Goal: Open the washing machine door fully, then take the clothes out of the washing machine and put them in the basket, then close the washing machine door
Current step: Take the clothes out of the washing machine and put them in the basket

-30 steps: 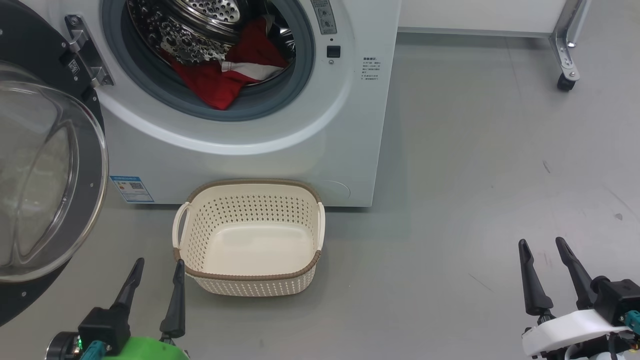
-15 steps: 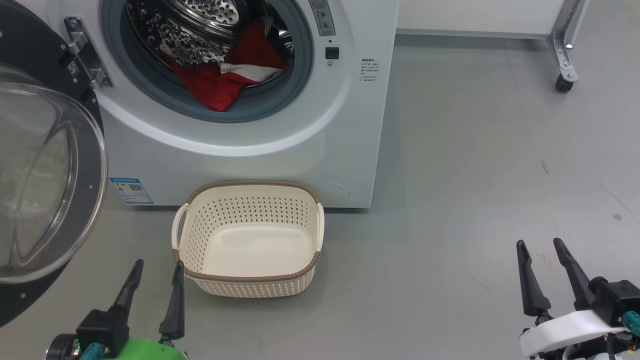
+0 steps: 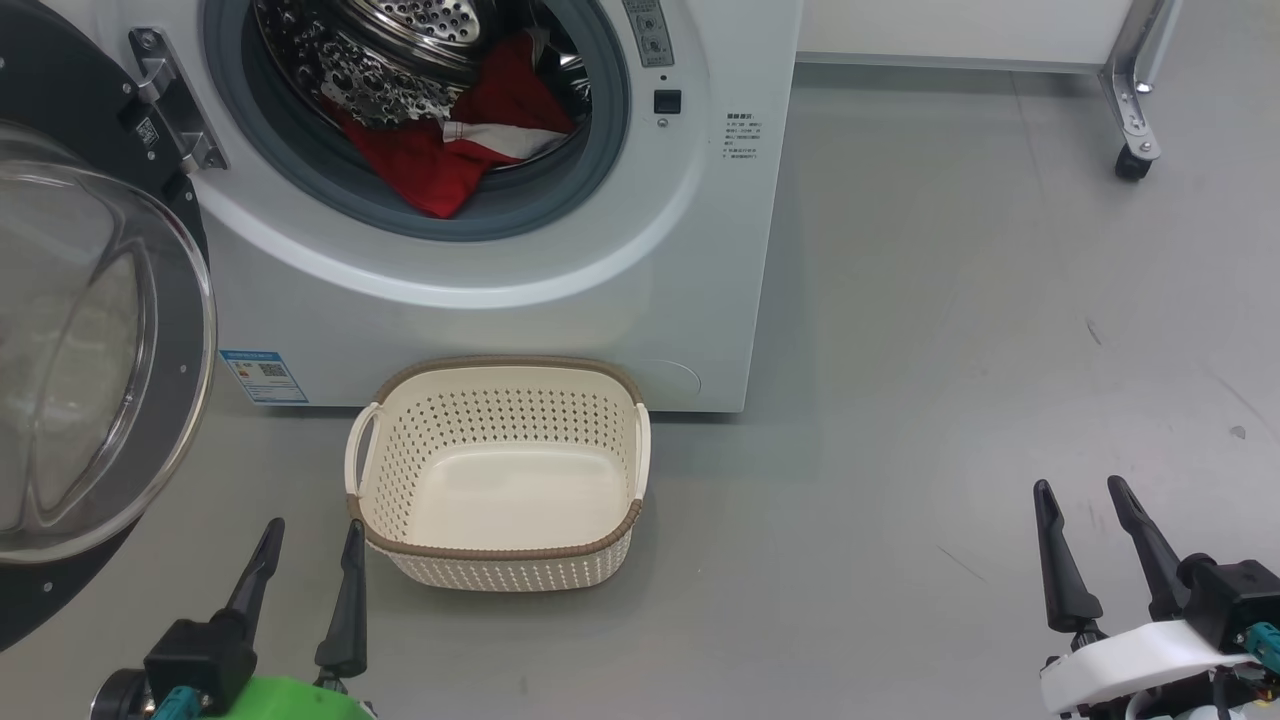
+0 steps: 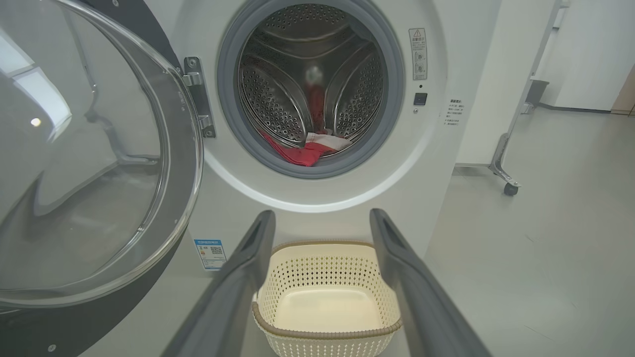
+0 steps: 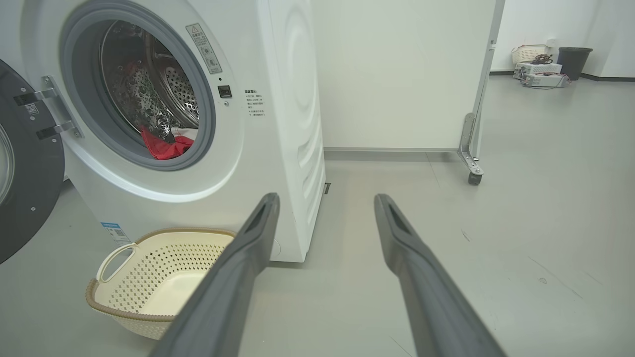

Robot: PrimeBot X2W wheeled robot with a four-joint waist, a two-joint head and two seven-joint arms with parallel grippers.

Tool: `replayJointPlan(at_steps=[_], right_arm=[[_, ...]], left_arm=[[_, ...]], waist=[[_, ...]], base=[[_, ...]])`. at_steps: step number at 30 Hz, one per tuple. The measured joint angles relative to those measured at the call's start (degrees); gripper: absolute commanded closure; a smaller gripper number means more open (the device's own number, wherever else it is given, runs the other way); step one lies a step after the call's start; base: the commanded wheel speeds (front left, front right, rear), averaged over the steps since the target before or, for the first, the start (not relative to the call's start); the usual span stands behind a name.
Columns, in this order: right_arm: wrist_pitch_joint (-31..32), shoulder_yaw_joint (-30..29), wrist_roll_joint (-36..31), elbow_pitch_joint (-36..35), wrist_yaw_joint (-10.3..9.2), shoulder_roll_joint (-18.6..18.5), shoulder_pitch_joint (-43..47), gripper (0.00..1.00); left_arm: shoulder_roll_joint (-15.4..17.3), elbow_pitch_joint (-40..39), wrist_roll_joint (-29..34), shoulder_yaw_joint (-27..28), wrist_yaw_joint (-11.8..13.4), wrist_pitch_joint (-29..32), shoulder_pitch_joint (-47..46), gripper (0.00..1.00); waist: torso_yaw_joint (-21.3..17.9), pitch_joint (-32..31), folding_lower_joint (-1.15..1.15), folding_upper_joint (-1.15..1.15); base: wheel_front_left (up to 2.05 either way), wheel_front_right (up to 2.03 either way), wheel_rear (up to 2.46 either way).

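Note:
The washing machine [image 3: 560, 300] [image 4: 446, 59] [image 5: 292, 99] stands with its door [image 3: 90, 350] [image 4: 84, 163] [image 5: 25, 193] swung wide to the left. Red clothes [image 3: 440, 160] [image 4: 300, 154] [image 5: 161, 147] with a white piece lie at the drum's front lip. An empty cream basket [image 3: 500, 560] [image 4: 325, 322] [image 5: 149, 277] sits on the floor below the opening. My left gripper [image 3: 312, 530] [image 4: 322, 218] hangs open just left of the basket's near corner. Far to the right, over bare floor, my right gripper [image 3: 1082, 488] [image 5: 325, 201] is open too.
A white partition on a wheeled metal foot [image 3: 1132, 160] [image 5: 474, 176] stands right of the machine. Grey floor [image 3: 950, 350] stretches wide to the right. A bin and boxes [image 5: 545, 64] sit far off in the right wrist view.
The whole head view wobbled slightly, so the camera moved. Both grippers, the door, the basket and the clothes hold their places.

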Motion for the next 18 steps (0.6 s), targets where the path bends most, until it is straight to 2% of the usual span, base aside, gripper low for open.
replayJointPlan(at_steps=[7, 18], right_arm=[[0.0, 0.0, -0.5, 0.0, 0.00, 0.0, 0.0, 0.00], [0.0, 0.0, -0.5, 0.0, 0.00, 0.0, 0.0, 0.00]], left_arm=[[0.0, 0.5, -4.7, -0.2, -0.5, 0.0, 0.1, 0.00], [-0.1, 0.4, -4.9, -0.4, -0.6, 0.0, 0.1, 0.00]], waist=[[0.1, 0.1, 0.00, 0.00], [0.4, 0.1, 0.00, 0.00]], base=[[0.12, -0.12, 0.00], [0.45, -0.45, 0.00]])
